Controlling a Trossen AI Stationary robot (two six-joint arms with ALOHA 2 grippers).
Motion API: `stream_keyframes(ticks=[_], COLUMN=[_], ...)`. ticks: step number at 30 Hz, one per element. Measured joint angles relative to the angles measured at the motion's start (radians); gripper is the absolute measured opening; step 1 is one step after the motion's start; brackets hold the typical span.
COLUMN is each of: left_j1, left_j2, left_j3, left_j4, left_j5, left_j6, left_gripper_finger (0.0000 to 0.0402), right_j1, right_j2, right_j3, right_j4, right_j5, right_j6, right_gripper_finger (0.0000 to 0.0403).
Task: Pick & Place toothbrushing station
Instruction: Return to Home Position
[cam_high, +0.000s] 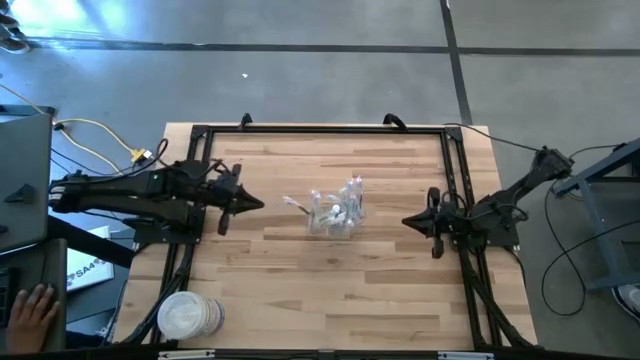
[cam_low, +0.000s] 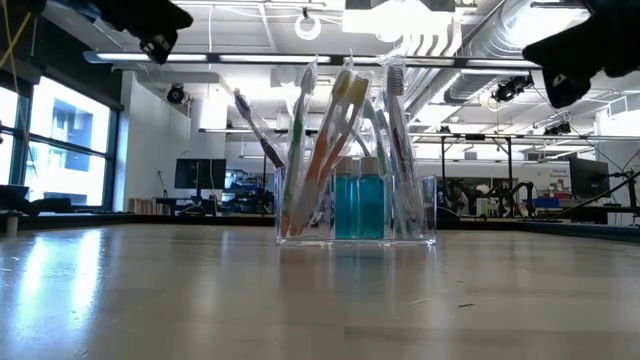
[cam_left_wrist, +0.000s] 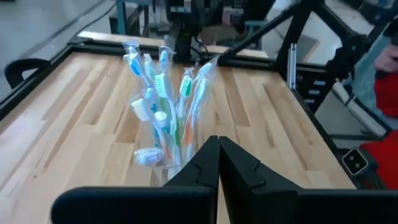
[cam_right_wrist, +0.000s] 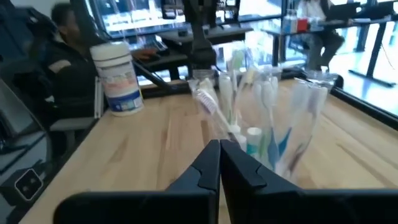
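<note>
Noting left gripper (cam_left_wrist: 219, 142) pinched closed, empty; right gripper (cam_right_wrist: 219, 144) likewise. Flanking clear container (cam_low: 428, 212), well apart. Risking little; guarding against stray swing toppling leaning toothbrushes (cam_low: 340, 125).

Grey concrete floor (cam_high: 300, 60) around the wooden table (cam_high: 300, 290); windows (cam_low: 60, 140) and ceiling lights (cam_low: 400, 18) beyond.

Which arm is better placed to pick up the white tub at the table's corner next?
Left, probably. The white tub stands on the left arm's side; the left gripper is nearer it than the right gripper, which sits beyond the clear container.
</note>
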Motion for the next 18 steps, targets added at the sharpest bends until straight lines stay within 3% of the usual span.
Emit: stream_keyframes(ticks=[8,18], left_j1=[0.0,0.0], left_j2=[-0.164,-0.335], left_j3=[-0.229,-0.427], left_j4=[0.147,0.25], left_j5=[0.001,0.035], left_j6=[-0.012,-0.01], left_gripper_finger=[0.0002,0.0002], right_j1=[0.0,0.0], right_j2=[-0.037,-0.046], right_j3=[-0.172,-0.175], right_j4=[0.31,0.299], right_j5=[-0.001,-0.054], right_j6=[-0.119,-0.141], right_gripper_finger=[0.0002,0.0002])
